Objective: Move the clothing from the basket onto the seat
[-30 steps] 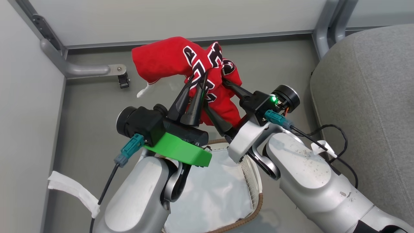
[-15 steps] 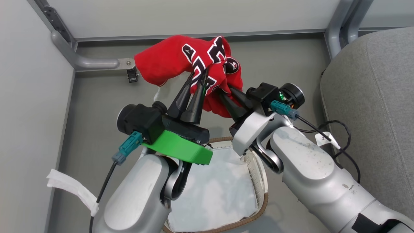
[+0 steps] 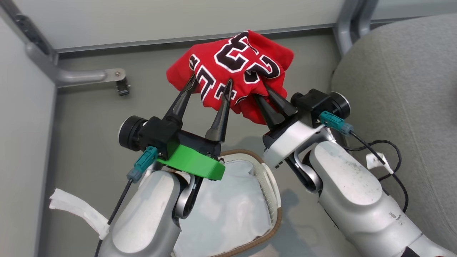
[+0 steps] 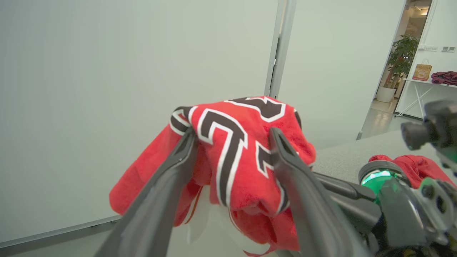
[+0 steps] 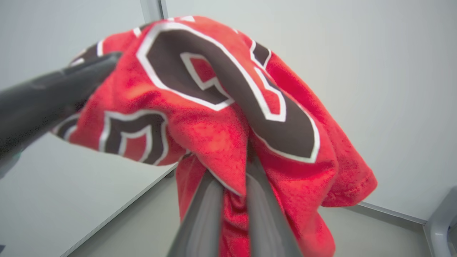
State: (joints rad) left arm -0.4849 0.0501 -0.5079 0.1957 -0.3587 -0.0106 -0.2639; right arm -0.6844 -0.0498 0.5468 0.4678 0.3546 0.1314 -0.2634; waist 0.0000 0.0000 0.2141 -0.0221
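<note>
The red jersey (image 3: 235,67), its black-and-white number facing up, hangs in the air above the grey floor. My right gripper (image 3: 266,93) is shut on its lower right folds, and the right wrist view shows cloth pinched between the fingers (image 5: 210,200). My left gripper (image 3: 210,80) is open, fingers spread, and both tips touch the jersey's near side. Below my arms sits the basket (image 3: 275,217), holding its white liner (image 3: 221,214). The grey seat (image 3: 403,89) is at the right. A second red cloth (image 4: 417,166) lies on the seat (image 4: 342,157).
White partition walls stand behind and to the left, with grey metal posts (image 3: 344,25) at the corners and a floor bracket (image 3: 117,75). A black cable (image 3: 385,146) loops off my right wrist close to the seat's edge.
My left gripper has gone from shut to open. The jersey has spread out, now shows its number, and has shifted right toward the seat. The head camera has also moved.
</note>
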